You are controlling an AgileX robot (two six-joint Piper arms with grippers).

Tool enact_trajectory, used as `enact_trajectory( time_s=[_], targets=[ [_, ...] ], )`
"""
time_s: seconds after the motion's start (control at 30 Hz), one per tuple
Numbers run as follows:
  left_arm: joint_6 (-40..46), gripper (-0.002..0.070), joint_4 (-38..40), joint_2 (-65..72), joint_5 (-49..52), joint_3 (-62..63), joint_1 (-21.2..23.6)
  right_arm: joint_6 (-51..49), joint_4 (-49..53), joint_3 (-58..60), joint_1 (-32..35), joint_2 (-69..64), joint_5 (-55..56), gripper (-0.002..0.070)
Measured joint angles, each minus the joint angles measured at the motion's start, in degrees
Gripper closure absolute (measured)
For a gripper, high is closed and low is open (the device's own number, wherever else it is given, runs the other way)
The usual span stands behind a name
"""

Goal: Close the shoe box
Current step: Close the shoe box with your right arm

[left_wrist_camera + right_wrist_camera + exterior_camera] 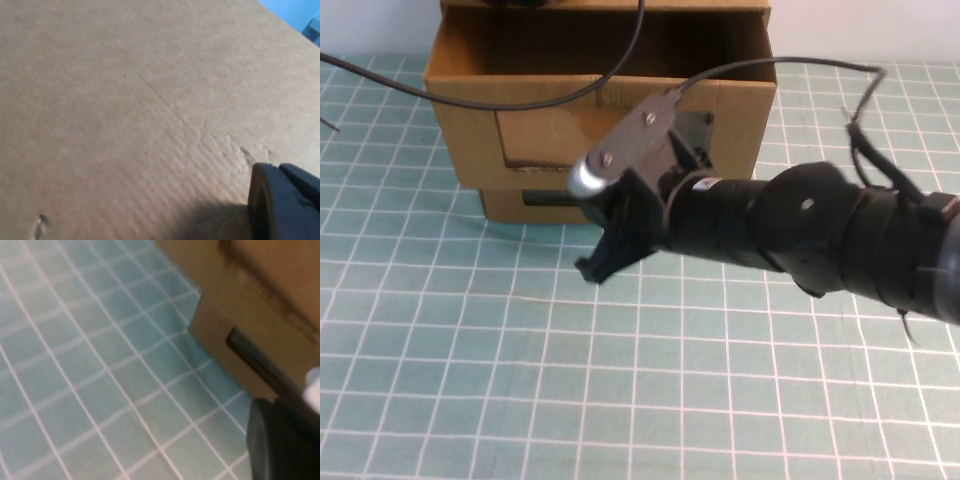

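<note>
R arm reaches across, right gripper (603, 262) low; left gripper (285, 202) barely visible.

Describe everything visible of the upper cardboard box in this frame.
The upper box is brown corrugated cardboard, open at the top with its inside in shadow. Its front has a rectangular window, partly hidden by the right gripper, which hangs before it. It sits on the lower box, at the mat's far edge. A black cable crosses it. The left gripper is against plain cardboard; which box cannot be told.
</note>
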State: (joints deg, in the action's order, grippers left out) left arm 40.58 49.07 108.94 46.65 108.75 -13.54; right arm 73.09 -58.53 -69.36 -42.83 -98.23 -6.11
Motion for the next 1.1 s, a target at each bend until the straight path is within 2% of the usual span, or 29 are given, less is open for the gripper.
enact_trajectory(
  time_s=[0.13, 0.3, 0.43, 0.53, 0.67, 0.87, 0.97, 1.1],
  targets=[
    [0.0, 0.0680, 0.0, 0.0, 0.4, 0.0, 0.0, 0.0, -6.9, 1.7, 0.0, 2.9, 1.1, 0.0690],
    [0.0, 0.0680, 0.0, 0.0, 0.6, 0.0, 0.0, 0.0, -9.4, 9.0, -2.2, 7.4, 6.8, 0.0690],
    [-0.1, 0.0680, 0.0, 0.0, 0.9, 0.0, 0.0, -0.8, -12.4, 15.1, -8.1, 11.7, 20.1, 0.0690],
    [-0.1, 0.0680, 0.0, 0.0, 1.0, 0.0, 0.0, -5.5, -12.4, 16.6, -11.8, 13.6, 29.7, 0.0690],
    [-0.1, 0.0680, 0.0, 0.0, 1.0, 0.0, 0.0, -16.7, -6.1, 17.0, -12.6, 13.1, 38.4, 0.0690],
    [-0.3, 0.0680, 0.1, 0.0, 1.5, 0.0, 0.0, -28.2, 12.6, 17.0, -12.6, 9.4, 46.4, 0.0690],
    [-0.3, 0.0680, 0.1, 0.0, 1.7, 0.0, 0.0, -30.3, 21.1, 17.0, -12.6, 7.9, 46.1, 0.0690],
    [-0.4, 0.0680, 0.2, 0.0, 1.8, 0.0, 0.0, -31.7, 25.5, 17.0, -12.6, 5.0, 47.2, 0.0690]
  ],
)
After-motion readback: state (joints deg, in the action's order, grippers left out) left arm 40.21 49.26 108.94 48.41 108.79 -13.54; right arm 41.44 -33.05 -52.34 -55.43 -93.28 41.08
